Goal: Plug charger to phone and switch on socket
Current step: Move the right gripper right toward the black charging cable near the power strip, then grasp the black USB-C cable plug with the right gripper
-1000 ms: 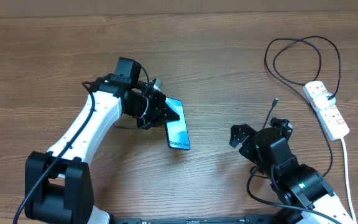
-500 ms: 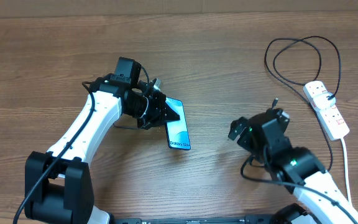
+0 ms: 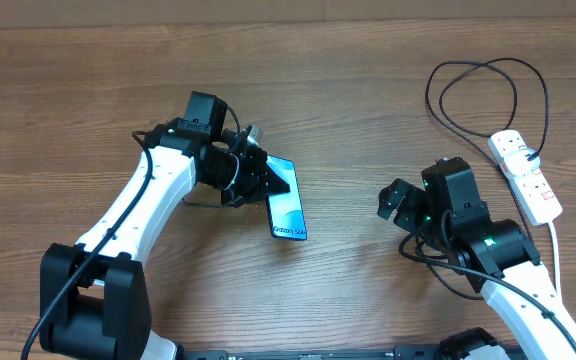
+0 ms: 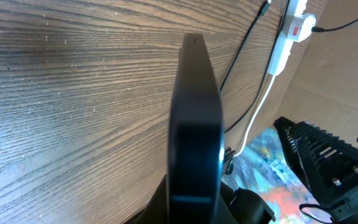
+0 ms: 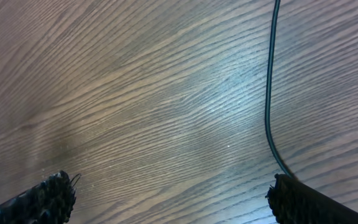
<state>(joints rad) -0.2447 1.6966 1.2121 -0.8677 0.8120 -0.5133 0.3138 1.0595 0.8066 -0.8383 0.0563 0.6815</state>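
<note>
Phone [image 3: 287, 208], a slim rectangle with a light-blue screen and black rim, is centre-left in the overhead frame. Its upper end is clamped in the left end effector [image 3: 258, 178]. Right end effector [image 5: 176, 202] is spread wide and holds nothing; its rough black tips hang over the wood-grain counter [image 3: 88, 80]. Thin black charger [image 3: 428, 95] loops at upper right beside the white oblong socket [image 3: 526, 175].

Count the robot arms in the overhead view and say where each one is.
2. The white-and-black left arm reaches from the lower left, its fingers shut on the slim blue-screened phone. The black-and-white right arm sits lower right, fingers open beside the thin black cable.
</note>
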